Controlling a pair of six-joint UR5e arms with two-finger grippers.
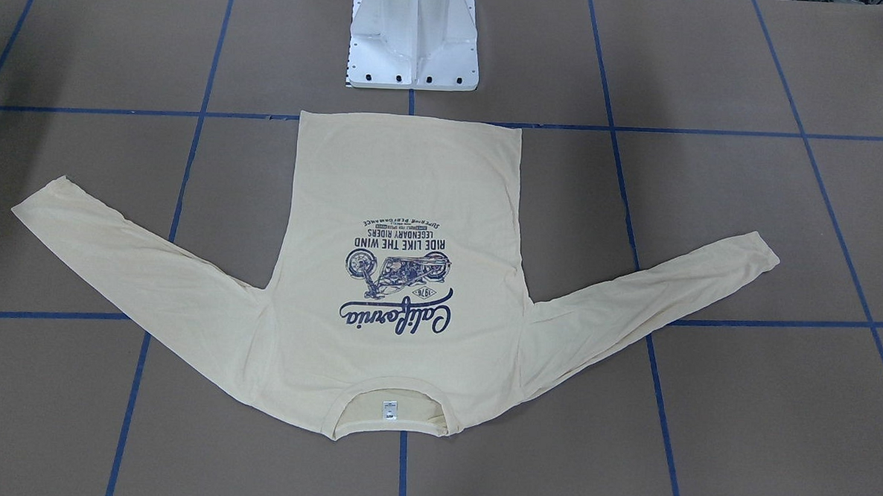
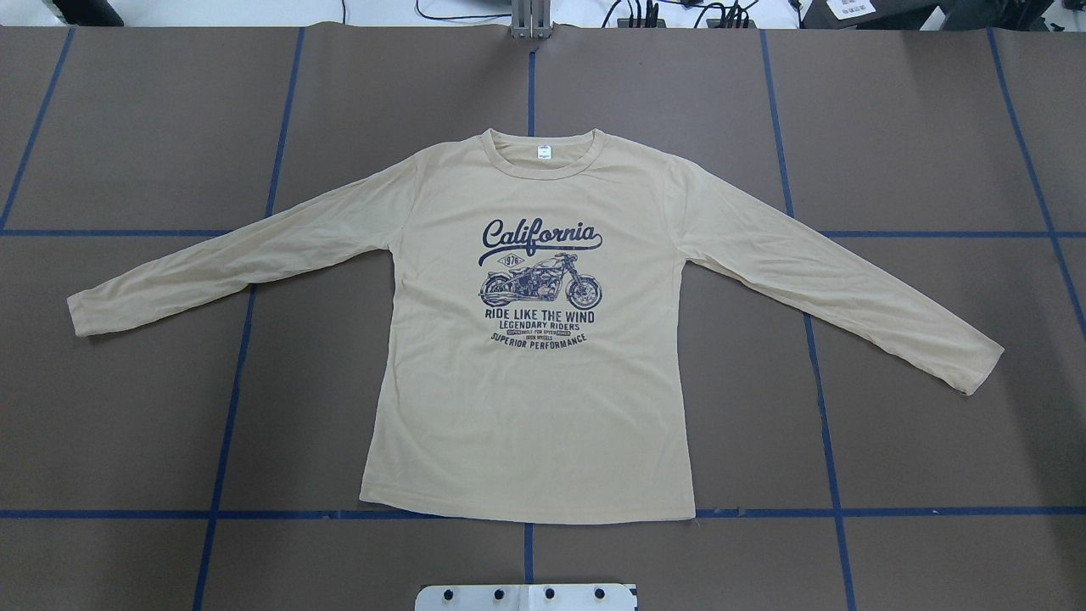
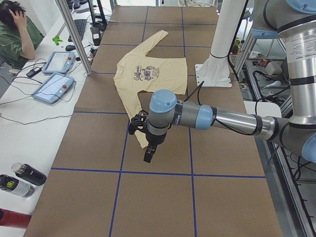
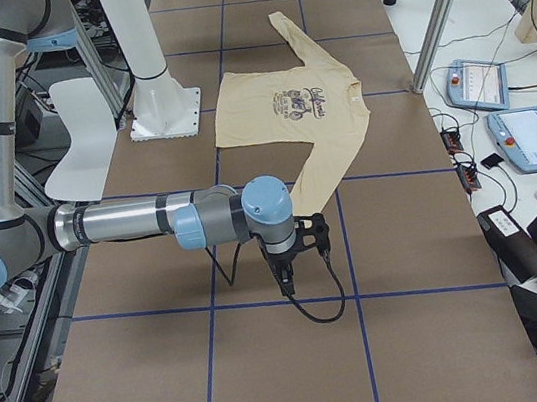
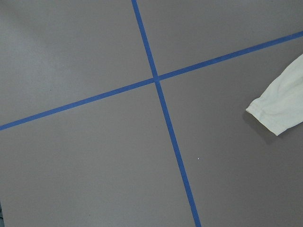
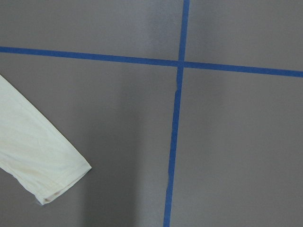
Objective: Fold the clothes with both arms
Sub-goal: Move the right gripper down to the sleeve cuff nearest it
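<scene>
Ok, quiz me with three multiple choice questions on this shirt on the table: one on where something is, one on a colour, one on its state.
1. The T-shirt has its hem nearest to: A) the white pedestal base B) the table's edge opposite the robot C) the table's right end.
2. Its chest print is: A) red B) navy C) green.
3. The T-shirt is: A) folded in half B) bunched in a heap C) spread flat, print up.
Answers: 1 A, the hem ends just short of the base. 2 B, the lettering and motorcycle are dark blue. 3 C, it lies open with no fold.
</scene>
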